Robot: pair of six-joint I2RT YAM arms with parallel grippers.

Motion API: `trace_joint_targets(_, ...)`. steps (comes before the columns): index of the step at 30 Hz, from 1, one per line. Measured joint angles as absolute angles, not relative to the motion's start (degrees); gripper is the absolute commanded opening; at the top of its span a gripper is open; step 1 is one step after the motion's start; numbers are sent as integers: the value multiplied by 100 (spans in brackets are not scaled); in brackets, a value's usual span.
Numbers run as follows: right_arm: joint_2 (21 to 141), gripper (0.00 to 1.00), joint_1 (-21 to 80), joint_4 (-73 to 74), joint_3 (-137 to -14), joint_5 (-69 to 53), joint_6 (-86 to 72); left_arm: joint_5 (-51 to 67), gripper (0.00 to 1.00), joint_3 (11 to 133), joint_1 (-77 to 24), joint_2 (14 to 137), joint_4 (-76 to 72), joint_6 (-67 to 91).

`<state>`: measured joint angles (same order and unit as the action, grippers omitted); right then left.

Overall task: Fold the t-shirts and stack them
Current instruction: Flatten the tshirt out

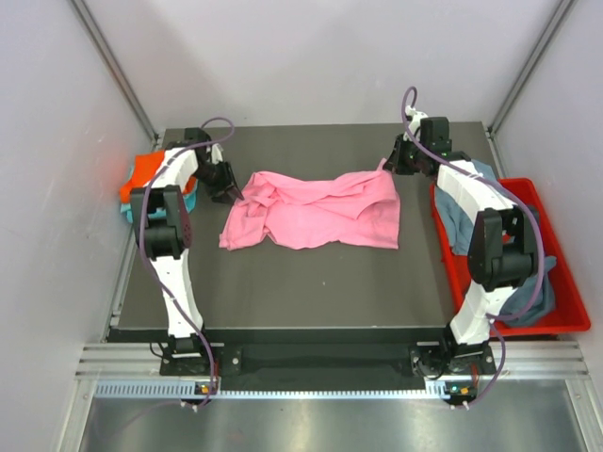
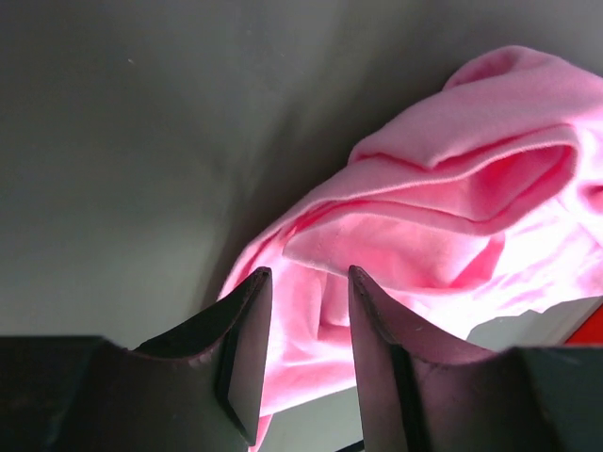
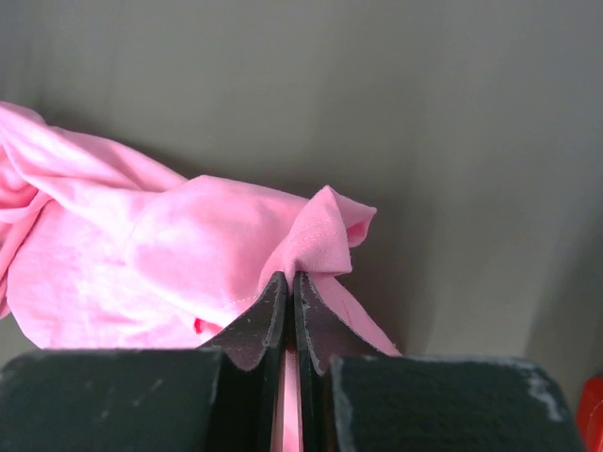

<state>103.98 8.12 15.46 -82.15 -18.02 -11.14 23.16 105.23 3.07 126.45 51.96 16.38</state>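
Note:
A large pink t-shirt [image 1: 316, 209] lies crumpled across the middle of the dark table [image 1: 292, 282]. My right gripper [image 1: 393, 162] is shut on the shirt's far right corner, and the pinched pink cloth [image 3: 320, 235] bunches above its closed jaws [image 3: 289, 278]. My left gripper [image 1: 233, 193] is open at the shirt's far left edge, with pink folds [image 2: 424, 217] showing between and beyond its fingers [image 2: 303, 275], which grip nothing. An orange t-shirt [image 1: 149, 171] lies on a teal one [image 1: 187, 201] at the table's far left. Grey-blue t-shirts [image 1: 471, 212] lie in the bin.
A red plastic bin [image 1: 565, 311] stands on the table's right side, partly behind the right arm. White walls close in the table at the left, right and back. The table's near edge [image 1: 283, 331] runs along the arms' bases.

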Motion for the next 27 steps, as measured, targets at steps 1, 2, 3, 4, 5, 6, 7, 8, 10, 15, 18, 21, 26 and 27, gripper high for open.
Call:
trace_joint_targets(1,10398,0,812,1546,-8215,-1802,-1114,2318,43,10532,307,12676,5194,1638)
trace_joint_targets(2,10398,0,812,1546,-8215,-1802,-1111,2320,43,10538,307,12696,5194,1638)
trace_joint_targets(3,10398,0,812,1544,-8215,-1800,-1111,2320,43,10541,307,12717,5192,1638)
trace_joint_targets(4,10398,0,812,1546,-8215,-1798,-1111,2322,43,10541,307,12737,5192,1638)
trace_joint_targets(5,10398,0,812,1546,-8215,-1796,-1111,2329,42,10543,307,12750,5192,1640)
trace_joint_targets(6,10398,0,814,1546,-8215,-1791,-1111,2338,42,10545,307,12768,5190,1643)
trace_joint_targets(7,10398,0,814,1546,-8215,-1787,-1111,2342,42,10551,307,12783,5190,1643)
trace_joint_targets(8,10398,0,816,1544,-8215,-1782,-1111,2355,41,10556,307,12796,5186,1643)
trace_joint_targets(10,10398,0,823,1544,-8215,-1776,-1111,2377,41,10556,307,12814,5181,1647)
trace_joint_targets(15,10398,0,851,1544,-8215,-1756,-1111,2453,39,10556,307,12818,5155,1662)
trace_joint_targets(18,10398,0,860,1542,-8215,-1737,-1111,2473,38,10558,307,12825,5144,1667)
trace_joint_targets(21,10398,0,880,1542,-8215,-1717,-1109,2497,35,10567,307,12870,5131,1671)
trace_joint_targets(26,10398,0,895,1540,-8215,-1684,-1105,2541,24,10567,307,12929,5120,1686)
trace_joint_targets(27,10398,0,895,1540,-8215,-1675,-1105,2556,22,10567,307,12929,5120,1688)
